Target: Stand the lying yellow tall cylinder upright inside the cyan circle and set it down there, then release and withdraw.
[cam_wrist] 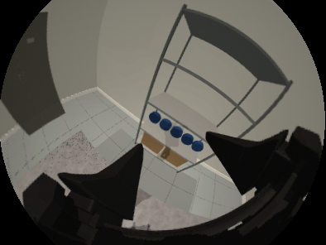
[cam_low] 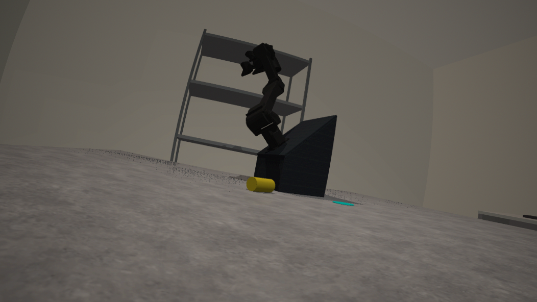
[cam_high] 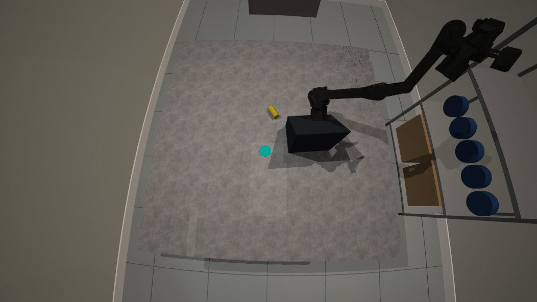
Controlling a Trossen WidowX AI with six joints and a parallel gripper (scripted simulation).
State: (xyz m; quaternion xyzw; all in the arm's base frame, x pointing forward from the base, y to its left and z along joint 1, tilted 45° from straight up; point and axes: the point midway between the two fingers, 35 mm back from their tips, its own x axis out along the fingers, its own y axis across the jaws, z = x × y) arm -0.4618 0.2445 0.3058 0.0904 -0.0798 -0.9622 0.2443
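Observation:
The yellow tall cylinder (cam_high: 273, 111) (cam_low: 260, 184) lies on its side on the mottled grey surface, near the black block that bears the arm. The flat cyan circle (cam_high: 265, 151) (cam_low: 343, 203) lies on the same surface, below the cylinder in the top view and to its right in the exterior view. Nothing stands on the circle. My gripper (cam_high: 479, 64) (cam_low: 246, 62) (cam_wrist: 174, 141) is open and empty. It is raised high, far from both, on the other side of the black block. The wrist view shows neither the cylinder nor the circle.
The black block (cam_high: 313, 141) (cam_low: 302, 165) stands beside the cylinder and the circle. A metal shelf rack (cam_high: 433, 152) (cam_low: 240, 95) (cam_wrist: 155, 80) stands behind the arm, with several blue round things and brown boxes (cam_high: 414, 139) (cam_wrist: 151, 142). A dark panel (cam_wrist: 31, 74) shows at the left in the wrist view.

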